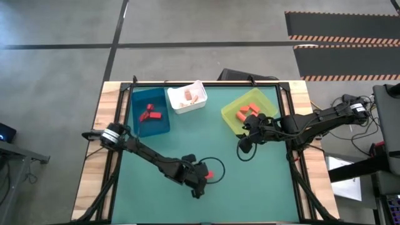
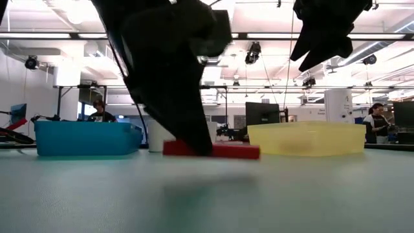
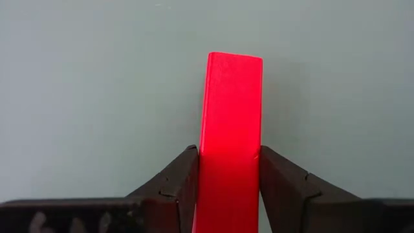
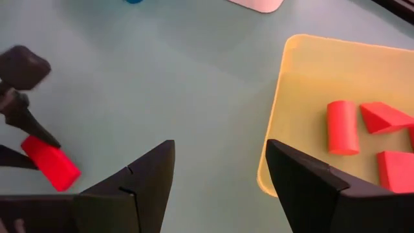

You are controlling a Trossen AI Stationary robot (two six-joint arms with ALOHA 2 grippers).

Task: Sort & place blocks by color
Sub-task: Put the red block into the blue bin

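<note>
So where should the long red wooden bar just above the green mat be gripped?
Across its narrow width near one end, from above: the red wooden bar is held just above the mat, its long sides exposed. The left gripper already has it this way, fingers against both sides.

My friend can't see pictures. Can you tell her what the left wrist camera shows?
A long red block is held just above the green table, with the left gripper closing its two dark fingers against the block's sides at the near end. Nothing else shows in this view.
</note>
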